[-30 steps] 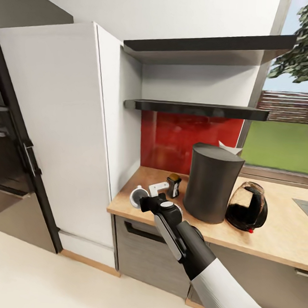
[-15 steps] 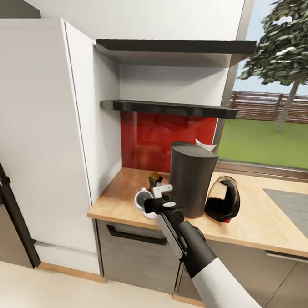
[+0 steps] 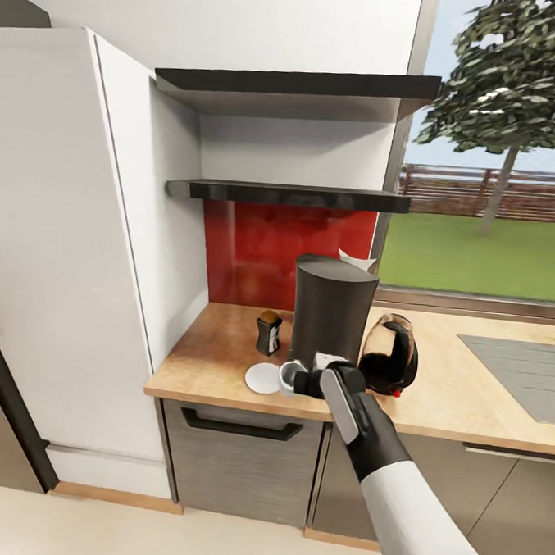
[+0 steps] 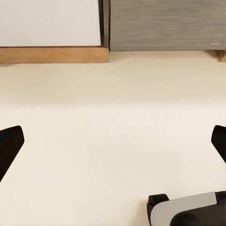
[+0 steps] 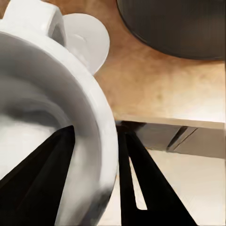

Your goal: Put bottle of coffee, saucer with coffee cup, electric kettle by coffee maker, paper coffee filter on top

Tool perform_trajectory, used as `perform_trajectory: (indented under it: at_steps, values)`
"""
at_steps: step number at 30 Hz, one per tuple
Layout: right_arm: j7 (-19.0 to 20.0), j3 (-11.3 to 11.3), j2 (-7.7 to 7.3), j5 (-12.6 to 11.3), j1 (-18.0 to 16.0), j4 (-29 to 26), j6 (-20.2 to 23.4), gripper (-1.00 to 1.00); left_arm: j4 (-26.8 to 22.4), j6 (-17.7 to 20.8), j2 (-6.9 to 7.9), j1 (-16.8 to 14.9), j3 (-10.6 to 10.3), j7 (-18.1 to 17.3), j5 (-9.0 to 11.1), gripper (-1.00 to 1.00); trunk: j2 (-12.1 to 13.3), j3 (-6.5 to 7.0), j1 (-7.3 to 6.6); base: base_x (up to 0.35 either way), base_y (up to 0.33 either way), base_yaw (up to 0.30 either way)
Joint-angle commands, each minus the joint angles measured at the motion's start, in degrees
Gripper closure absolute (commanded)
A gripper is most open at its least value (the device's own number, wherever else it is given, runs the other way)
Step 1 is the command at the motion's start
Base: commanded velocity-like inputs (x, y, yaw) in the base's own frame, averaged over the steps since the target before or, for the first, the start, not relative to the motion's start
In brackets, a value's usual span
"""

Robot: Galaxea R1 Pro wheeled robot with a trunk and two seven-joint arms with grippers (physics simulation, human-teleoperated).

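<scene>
My right gripper (image 3: 302, 382) is shut on the white coffee cup (image 3: 289, 378) (image 5: 56, 103), one finger (image 5: 44, 174) inside it and one outside its wall. The cup sits just right of the bare white saucer (image 3: 263, 378) (image 5: 89, 40), in front of the dark-grey coffee maker (image 3: 331, 314) (image 5: 174, 28) on the wood countertop (image 3: 211, 351). The bottle of coffee (image 3: 267, 333) stands left of the coffee maker, the glass kettle (image 3: 390, 356) to its right. A white paper filter (image 3: 357, 262) peeks over its top. The lower black shelf (image 3: 291, 195) looks bare. My left gripper (image 4: 113, 146) hangs open over the floor.
A tall white cabinet (image 3: 74, 240) bounds the counter's left end. A grey sink (image 3: 522, 366) lies at the far right, under the window. Grey cabinet fronts (image 3: 234, 455) run below the counter. Part of my base (image 4: 188, 214) shows on the beige floor (image 4: 113, 108).
The whole view has swung, so the camera moved. Relative to the saucer, my right gripper has carried the cup to the right, off the saucer and toward the coffee maker's front.
</scene>
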Motion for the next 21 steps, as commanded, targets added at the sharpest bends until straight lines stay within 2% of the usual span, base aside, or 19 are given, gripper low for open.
perform_trajectory:
  at_steps: [1, 2, 5, 6, 9, 10, 13, 17, 21]
  values:
    - [-1.8, -0.1, 0.0, -2.1, 0.0, 0.0, 0.8, 1.0, 0.0, -0.1, -0.03, 0.0, 0.5, -0.2, -0.5, -1.0, 0.0, -0.01, 0.02, 0.0, 0.0, -0.002]
    - [-2.6, -0.2, 0.0, -2.8, 0.0, 0.0, 1.0, 1.0, 0.0, -0.1, -0.03, 0.0, 0.5, -0.2, -0.5, -1.0, 0.0, -0.01, 0.02, 0.0, 0.0, -0.001]
    - [-8.0, -0.4, 0.0, -7.1, 0.0, 0.1, 1.7, 1.0, 0.0, -0.1, -0.03, 0.0, 0.5, -0.2, -0.6, -1.0, 0.0, -0.01, 0.02, 0.0, 0.0, 0.0]
    - [-10.3, -0.5, 0.0, -9.4, 0.0, 0.1, 1.8, 1.0, 0.0, -0.1, -0.03, 0.0, 0.5, -0.2, -0.6, -1.0, 0.0, -0.01, 0.02, 0.0, 0.0, 0.0]
    - [-17.1, -0.6, 0.0, -18.9, 0.0, 0.2, 1.9, 1.0, 0.0, -0.1, -0.07, 0.0, 0.5, -0.2, -0.6, -1.0, 0.0, -0.01, 0.02, 0.0, 0.0, 0.0]
    - [-18.1, -0.6, 0.0, -20.7, 0.0, 0.2, 1.9, 1.0, 0.0, -0.1, -0.08, 0.0, 0.5, -0.2, -0.6, -1.0, 0.0, -0.01, 0.02, 0.0, 0.0, 0.0]
    - [-22.2, -0.6, 0.0, -30.4, 0.0, 0.1, 1.9, 1.0, 0.1, -0.1, -0.11, 0.0, 0.5, -0.2, -0.6, -1.0, 0.0, -0.01, 0.02, 0.002, 0.002, 0.0]
    - [-23.4, -0.6, 0.0, -35.8, 0.0, 0.0, 1.9, 1.0, 0.3, -0.1, -0.11, 0.1, 0.5, -0.3, -0.6, -1.0, 0.0, -0.01, 0.02, 0.066, 0.116, 0.0]
    - [-23.7, -0.8, 0.0, -37.1, 0.0, 0.1, 1.8, 1.0, 0.3, -0.1, -0.12, 0.1, 0.4, -0.4, -0.6, -1.0, 0.0, -0.01, 0.02, 0.122, 0.249, 0.0]
